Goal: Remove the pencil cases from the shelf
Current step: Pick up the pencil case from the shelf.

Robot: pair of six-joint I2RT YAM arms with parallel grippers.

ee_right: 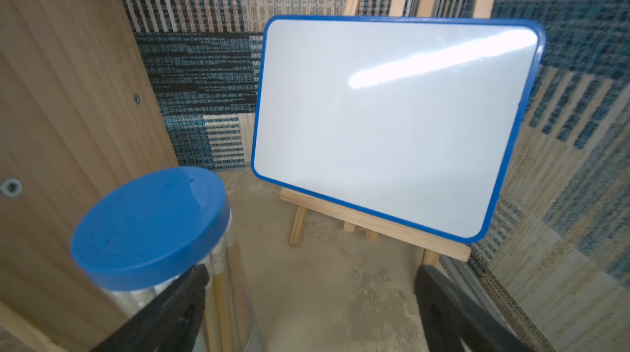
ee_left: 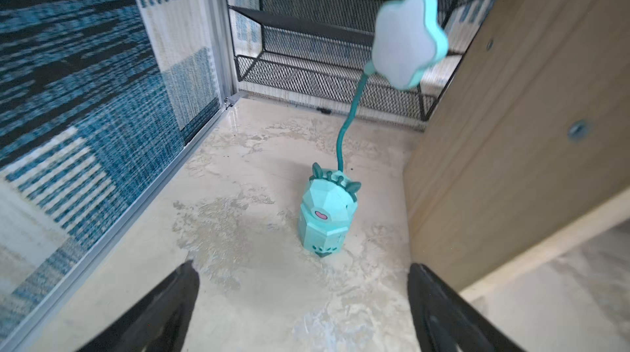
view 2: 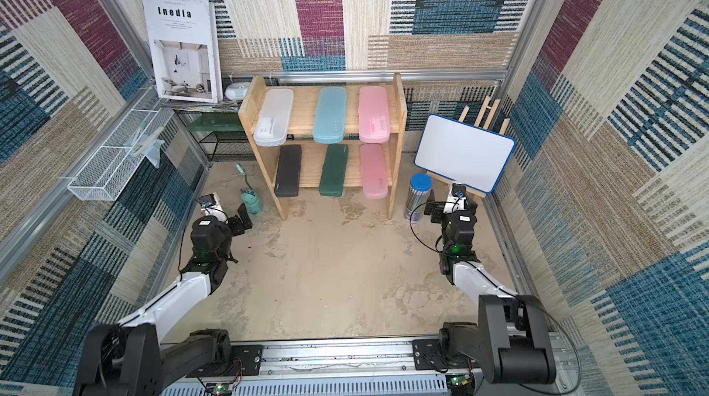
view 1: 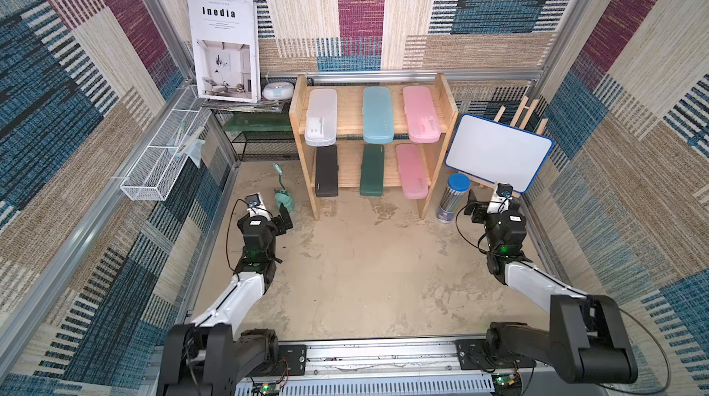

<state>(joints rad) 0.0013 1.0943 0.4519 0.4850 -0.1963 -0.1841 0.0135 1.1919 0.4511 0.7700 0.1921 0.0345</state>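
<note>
Left claw [ee_left: 301, 266]: jaws spread wide, nothing between them, near the counter's [view 1: 364, 279] left edge, facing the teal lamp [ee_left: 327, 217] just beside the shelf's left panel. Shelf [view 1: 351, 116]: stands mid far edge of the counter. Upper tier, left to right: white case [view 1: 321, 118], light blue case [view 1: 378, 115], upper pink case [view 1: 421, 114]. Lower tier: black case [view 1: 326, 171], dark green case [view 1: 372, 169], lower pink case [view 1: 411, 171]. All six lie flat and apart, with their front ends overhanging. Blue-lidded tube [ee_right: 150, 227]: upright, just beside the shelf's right panel. Right claw [ee_right: 312, 270]: wide open, empty, near the right edge, with one finger close to the tube; I cannot tell whether they touch. Whiteboard [ee_right: 392, 125]: on its easel in the far right corner.
</note>
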